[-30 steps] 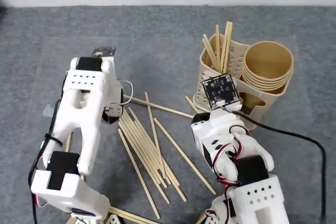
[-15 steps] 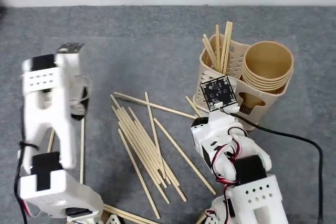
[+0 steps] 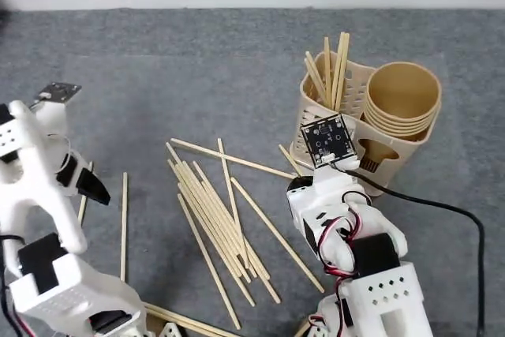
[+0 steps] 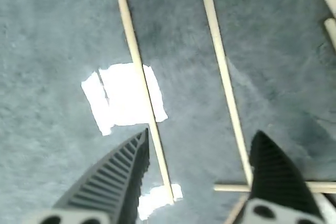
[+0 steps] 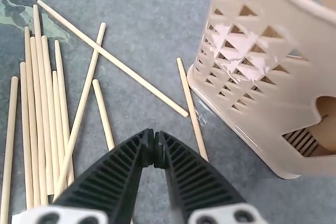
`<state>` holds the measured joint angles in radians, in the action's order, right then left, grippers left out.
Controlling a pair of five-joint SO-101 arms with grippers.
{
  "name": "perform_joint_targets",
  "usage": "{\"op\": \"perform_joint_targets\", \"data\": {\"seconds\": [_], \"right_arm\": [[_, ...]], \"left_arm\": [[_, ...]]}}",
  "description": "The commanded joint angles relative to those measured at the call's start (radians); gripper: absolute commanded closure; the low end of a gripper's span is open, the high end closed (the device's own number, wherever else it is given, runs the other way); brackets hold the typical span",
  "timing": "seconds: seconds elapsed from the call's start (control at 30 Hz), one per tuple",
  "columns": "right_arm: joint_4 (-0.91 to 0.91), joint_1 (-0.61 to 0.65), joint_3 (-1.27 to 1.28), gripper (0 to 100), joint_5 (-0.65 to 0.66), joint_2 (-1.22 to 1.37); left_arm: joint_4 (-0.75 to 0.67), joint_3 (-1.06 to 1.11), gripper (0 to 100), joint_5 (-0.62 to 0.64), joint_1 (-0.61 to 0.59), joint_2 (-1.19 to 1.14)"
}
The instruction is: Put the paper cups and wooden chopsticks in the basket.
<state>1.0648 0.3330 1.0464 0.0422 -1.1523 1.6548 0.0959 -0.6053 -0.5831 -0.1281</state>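
A beige basket (image 3: 347,128) at the right holds a stack of paper cups (image 3: 402,96) and several upright wooden chopsticks (image 3: 331,69). A pile of loose chopsticks (image 3: 221,215) lies in the middle of the grey mat. At the far left, my left gripper (image 4: 199,145) hangs open over two separate chopsticks (image 4: 137,66) (image 4: 224,80), holding nothing. My right gripper (image 5: 154,142) is shut and empty, low over the mat just beside the basket wall (image 5: 262,61). A single chopstick (image 5: 191,109) lies close ahead of it.
A white patch (image 4: 123,98) of glare lies around one of the left chopsticks. A black cable (image 3: 426,199) runs from the right arm (image 3: 347,226) off to the right. More chopsticks lie at the front edge (image 3: 189,323). Open mat stretches behind the pile.
The left arm has swung left, away from the middle pile, and now hangs over the two far-left chopsticks. The right arm has barely shifted.
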Motion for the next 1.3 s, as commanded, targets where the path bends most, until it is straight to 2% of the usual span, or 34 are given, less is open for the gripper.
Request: {"op": "perform_joint_targets", "data": {"seconds": [0.0,0.3,0.43,0.67,1.1,1.27], "right_arm": [[-0.019,-0.008,-0.006,98.3,0.002,-0.008],[-0.019,-0.008,-0.006,98.3,0.002,-0.008],[-0.019,-0.008,-0.006,98.3,0.002,-0.008],[-0.019,-0.008,-0.006,98.3,0.002,-0.013],[-0.019,-0.013,-0.006,98.3,0.002,-0.018],[-0.019,-0.013,-0.006,98.3,0.003,-0.018]], "left_arm": [[-0.098,0.042,68,-0.049,-0.006,0.009],[-0.431,0.312,68,-0.069,-0.003,0.009],[-0.511,0.406,68,-0.069,0.015,0.009],[-0.512,0.475,69,-0.061,0.086,0.009],[-0.511,0.526,98,-0.061,0.244,0.009],[-0.440,0.516,99,-0.061,0.310,0.021]]}}
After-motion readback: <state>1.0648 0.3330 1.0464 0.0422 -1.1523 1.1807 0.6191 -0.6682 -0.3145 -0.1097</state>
